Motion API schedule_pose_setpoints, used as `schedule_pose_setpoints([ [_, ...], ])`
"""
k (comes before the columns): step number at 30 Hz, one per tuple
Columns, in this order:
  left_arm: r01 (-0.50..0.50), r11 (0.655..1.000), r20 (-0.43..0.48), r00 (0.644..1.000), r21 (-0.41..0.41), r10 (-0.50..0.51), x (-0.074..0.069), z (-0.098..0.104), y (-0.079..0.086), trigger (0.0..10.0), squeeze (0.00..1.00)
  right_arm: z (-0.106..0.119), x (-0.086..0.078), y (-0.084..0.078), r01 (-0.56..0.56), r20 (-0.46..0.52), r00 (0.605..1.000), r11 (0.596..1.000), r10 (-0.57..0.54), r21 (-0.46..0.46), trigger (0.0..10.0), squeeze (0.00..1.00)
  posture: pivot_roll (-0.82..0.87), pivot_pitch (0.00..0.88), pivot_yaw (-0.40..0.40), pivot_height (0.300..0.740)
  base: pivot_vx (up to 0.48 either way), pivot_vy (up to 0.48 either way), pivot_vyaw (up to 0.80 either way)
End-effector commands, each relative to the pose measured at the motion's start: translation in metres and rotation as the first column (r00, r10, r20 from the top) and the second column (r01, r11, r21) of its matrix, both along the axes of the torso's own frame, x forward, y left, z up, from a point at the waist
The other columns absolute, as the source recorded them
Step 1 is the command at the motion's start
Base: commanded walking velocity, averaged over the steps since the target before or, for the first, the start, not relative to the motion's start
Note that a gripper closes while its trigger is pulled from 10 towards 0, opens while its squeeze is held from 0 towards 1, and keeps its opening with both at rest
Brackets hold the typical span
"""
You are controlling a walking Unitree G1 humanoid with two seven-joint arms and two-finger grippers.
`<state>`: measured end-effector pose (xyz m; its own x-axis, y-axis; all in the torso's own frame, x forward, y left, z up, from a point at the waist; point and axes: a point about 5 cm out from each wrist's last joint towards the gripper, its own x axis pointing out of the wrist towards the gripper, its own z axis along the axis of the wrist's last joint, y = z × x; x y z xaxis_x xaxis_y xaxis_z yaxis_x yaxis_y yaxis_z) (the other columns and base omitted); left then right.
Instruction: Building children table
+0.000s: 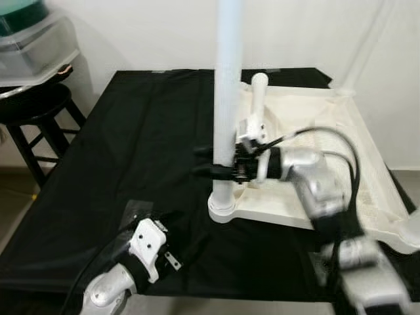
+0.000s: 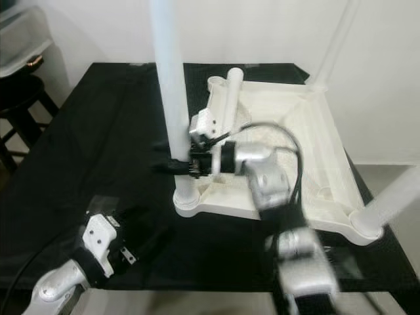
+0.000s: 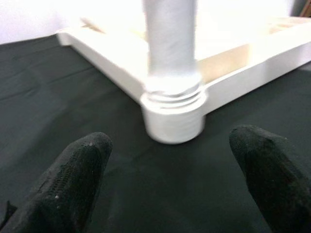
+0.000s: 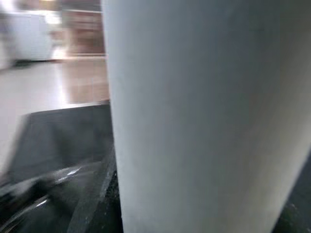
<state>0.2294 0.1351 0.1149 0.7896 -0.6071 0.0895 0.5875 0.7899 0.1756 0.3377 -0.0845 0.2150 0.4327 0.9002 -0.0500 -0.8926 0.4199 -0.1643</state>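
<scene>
On a desk (image 1: 79, 197) draped in black cloth, the upturned white children's table top (image 1: 367, 197) lies toward the right edge, a tall white leg (image 1: 228, 98) standing upright in its near-left corner socket (image 1: 223, 209). The right claw (image 1: 213, 162) reaches in from the right and grips the leg low down, just above the socket. The left claw (image 1: 172, 220) rests near the desk's front edge, fingers (image 3: 73, 179) spread wide and aimed at the socket.

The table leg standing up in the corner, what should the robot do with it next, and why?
Probably keep twisting the leg tighter. The right gripper clamps it low down, it stands upright in the corner socket of the upside-down tabletop, and the left gripper waits open nearby.
</scene>
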Motion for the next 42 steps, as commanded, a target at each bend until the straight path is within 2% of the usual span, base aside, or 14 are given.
schedule_pose_setpoints([
  [1, -0.008, 1.0, -0.016, 1.0, -0.004, 0.008, -0.002, -0.001, 0.003, 10.0, 0.0, -0.065, -0.019, -0.006, 0.264, -0.143, 0.946, 0.946, -0.292, -0.187, 0.0, 0.0, 0.02, 0.228, 0.01, 0.74, 0.0, 0.0, 0.0],
  [4, -0.01, 1.0, -0.017, 1.0, -0.009, 0.01, 0.0, 0.0, 0.005, 10.0, 0.0, -0.069, -0.036, -0.01, 0.517, -0.107, 0.842, 0.847, -0.529, -0.127, 0.0, 0.0, -0.01, 0.225, 0.026, 0.74, 0.0, 0.0, 0.0],
  [12, 0.0, 1.0, -0.02, 1.0, -0.009, 0.0, 0.0, 0.0, 0.003, 10.0, 0.0, -0.06, -0.034, -0.007, 0.611, -0.104, 0.781, 0.788, -0.616, -0.078, 0.0, 0.0, 0.0, 0.222, 0.013, 0.74, 0.0, 0.0, 0.0],
  [13, -0.012, 1.0, -0.019, 1.0, -0.013, 0.011, -0.002, 0.0, 0.003, 10.0, 0.0, -0.057, -0.037, -0.002, 0.629, -0.13, 0.763, 0.773, -0.634, -0.079, 10.0, 0.0, 0.01, 0.216, 0.016, 0.74, 0.0, 0.0, 0.0],
  [16, -0.014, 1.0, -0.019, 1.0, -0.014, 0.013, -0.002, 0.0, 0.003, 10.0, 0.0, -0.056, -0.038, 0.0, 0.628, -0.145, 0.762, 0.775, -0.631, -0.072, 10.0, 0.0, 0.01, 0.216, 0.016, 0.74, 0.0, 0.0, 0.0],
  [17, -0.011, 1.0, -0.021, 1.0, -0.014, 0.01, -0.002, 0.0, 0.003, 10.0, 0.0, -0.049, -0.037, 0.002, 0.612, -0.164, 0.777, 0.791, -0.608, -0.03, 10.0, 1.0, 0.0, 0.213, 0.015, 0.74, 0.0, 0.0, 0.0],
  [22, 0.004, 1.0, -0.028, 1.0, -0.012, -0.005, -0.002, -0.001, 0.002, 10.0, 0.0, -0.013, -0.031, 0.007, 0.365, -0.108, 0.93, 0.918, -0.352, 0.153, 10.0, 1.0, 0.0, 0.2, 0.017, 0.74, 0.0, 0.0, 0.0],
  [25, 0.005, 1.0, -0.028, 1.0, -0.012, -0.005, -0.002, -0.002, 0.001, 10.0, 0.0, -0.002, -0.035, 0.002, 0.163, 0.026, 0.985, 0.979, -0.168, 0.123, 10.0, 1.0, 0.0, 0.195, 0.015, 0.74, 0.0, 0.0, 0.0],
  [26, 0.004, 1.0, -0.028, 1.0, -0.012, -0.004, -0.002, -0.002, 0.001, 10.0, 0.0, -0.001, -0.04, -0.001, 0.063, 0.045, 0.997, 0.994, -0.067, 0.09, 10.0, 0.08, 0.01, 0.191, 0.011, 0.74, 0.0, 0.0, 0.0],
  [27, 0.003, 1.0, -0.027, 1.0, -0.012, -0.003, -0.002, -0.002, 0.0, 10.0, 0.0, -0.003, -0.043, -0.005, -0.021, 0.049, 0.999, 0.999, 0.018, 0.048, 10.0, 0.0, 0.01, 0.186, 0.009, 0.74, 0.0, 0.0, 0.0],
  [31, 0.001, 1.0, -0.026, 1.0, -0.011, -0.001, -0.002, -0.003, -0.001, 10.0, 0.0, -0.012, -0.043, -0.02, -0.168, 0.006, 0.986, 0.984, 0.169, -0.064, 10.0, 0.0, 0.02, 0.184, 0.008, 0.74, 0.0, 0.0, 0.0],
  [40, 0.005, 1.0, -0.025, 1.0, -0.011, -0.005, -0.004, -0.001, -0.002, 10.0, 0.0, 0.0, -0.008, -0.034, -0.237, -0.008, 0.971, 0.97, 0.237, -0.06, 10.0, 0.0, 0.04, 0.198, 0.008, 0.74, 0.0, 0.0, 0.0],
  [41, 0.005, 1.0, -0.025, 1.0, -0.011, -0.005, -0.005, -0.001, -0.002, 10.0, 0.0, 0.0, -0.003, -0.034, -0.25, -0.016, 0.968, 0.966, 0.249, -0.061, 8.5, 0.0, 0.04, 0.203, 0.006, 0.74, 0.0, 0.0, 0.0],
  [42, 0.005, 1.0, -0.025, 1.0, -0.011, -0.005, -0.005, -0.001, -0.002, 10.0, 0.0, 0.0, 0.0, -0.034, -0.259, -0.022, 0.966, 0.964, 0.258, -0.063, 8.5, 0.0, 0.04, 0.204, 0.005, 0.74, 0.0, 0.0, 0.0],
])
